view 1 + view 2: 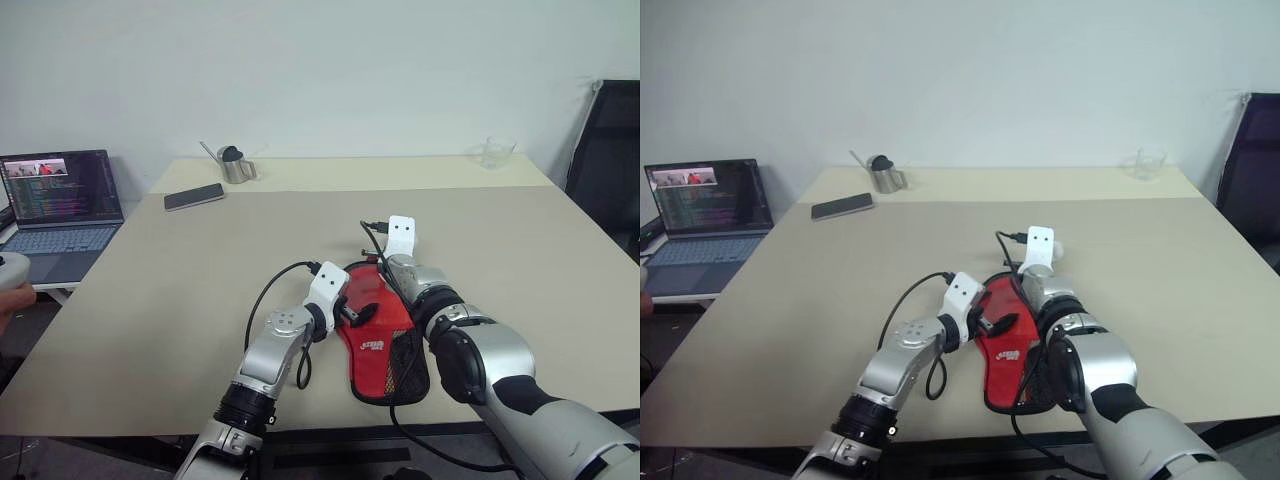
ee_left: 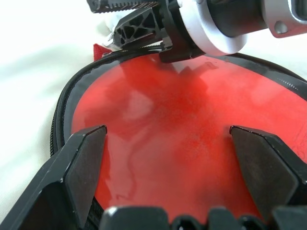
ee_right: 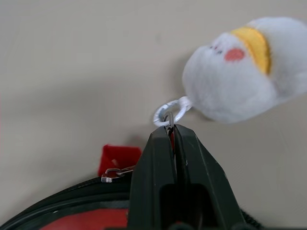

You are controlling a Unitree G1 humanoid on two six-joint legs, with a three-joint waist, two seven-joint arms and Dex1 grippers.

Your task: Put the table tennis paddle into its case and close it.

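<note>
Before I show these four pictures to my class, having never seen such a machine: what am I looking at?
It is a two-armed humanoid robot at a beige table. Two pictures come from its head, looking down over its arms; the other two come from cameras on its wrists.

The red-and-black case lies before it, the red paddle showing inside its unzipped edge. The left hand hovers open over the paddle. The right hand is shut on the zip pull's ring, where a small plush charm hangs.

Farther off are a phone, a metal cup, a glass and a laptop.
</note>
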